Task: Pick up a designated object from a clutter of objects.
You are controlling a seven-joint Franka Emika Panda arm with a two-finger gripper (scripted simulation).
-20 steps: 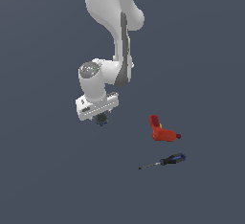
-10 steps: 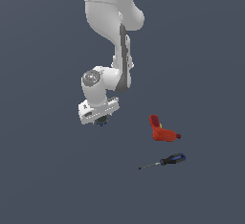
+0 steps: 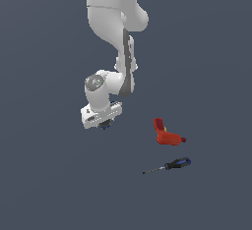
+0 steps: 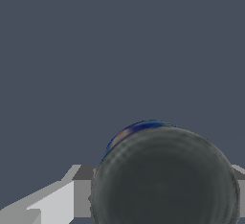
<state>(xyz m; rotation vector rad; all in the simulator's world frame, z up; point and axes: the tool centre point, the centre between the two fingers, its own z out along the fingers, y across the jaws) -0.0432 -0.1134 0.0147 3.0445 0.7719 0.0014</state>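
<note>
The designated object (image 4: 165, 180), a dark grey round disc with a blue rim showing behind it, fills the near part of the wrist view, between grey fingers (image 4: 82, 185). In the exterior view my gripper (image 3: 102, 122) hangs under the white hand, over the disc (image 3: 105, 126), of which only a dark sliver shows below the hand. Of the clutter of objects, a red chunky object (image 3: 166, 133) and a slim screwdriver (image 3: 170, 165) lie toward the exterior view's right, well apart from the gripper.
The plain dark grey ground (image 3: 54, 175) stretches all around. The white arm (image 3: 115, 27) rises above the hand. Nothing else lies near the gripper.
The hand has drifted slightly lower and to the right in the exterior view, coming down over the disc. The red object and the screwdriver have not moved.
</note>
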